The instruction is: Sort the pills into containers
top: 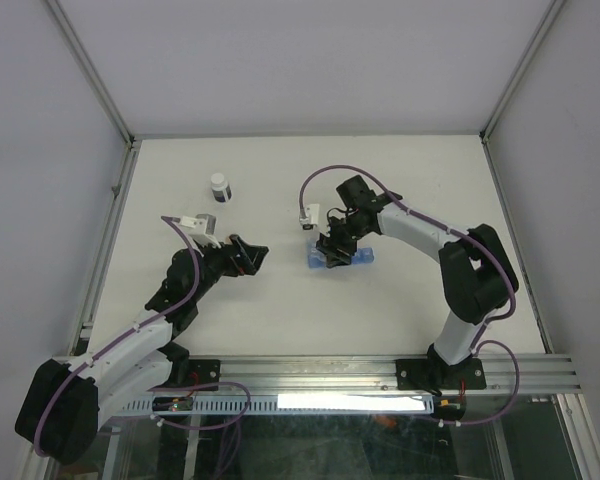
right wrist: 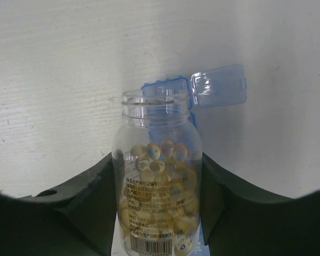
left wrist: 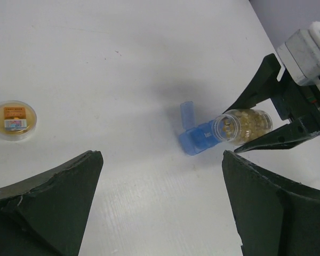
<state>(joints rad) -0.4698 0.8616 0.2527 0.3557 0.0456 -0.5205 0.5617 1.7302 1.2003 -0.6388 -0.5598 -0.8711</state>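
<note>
My right gripper (top: 334,246) is shut on a clear bottle (right wrist: 159,186) with its cap off, holding amber pills (right wrist: 161,158). The bottle is tipped, its mouth right over the end of the blue pill-organiser strip (top: 343,260). One compartment lid (right wrist: 219,85) stands open beside the bottle mouth. The left wrist view shows the bottle (left wrist: 245,124) lying nearly level over the organiser (left wrist: 199,138). My left gripper (top: 257,255) is open and empty, a short way left of the organiser, well above the table (left wrist: 162,176).
A small white-capped vial (top: 220,187) stands at the back left; the left wrist view shows it as a round amber-filled disc (left wrist: 13,118). Grey walls close in the white table, and a metal rail runs along its near edge.
</note>
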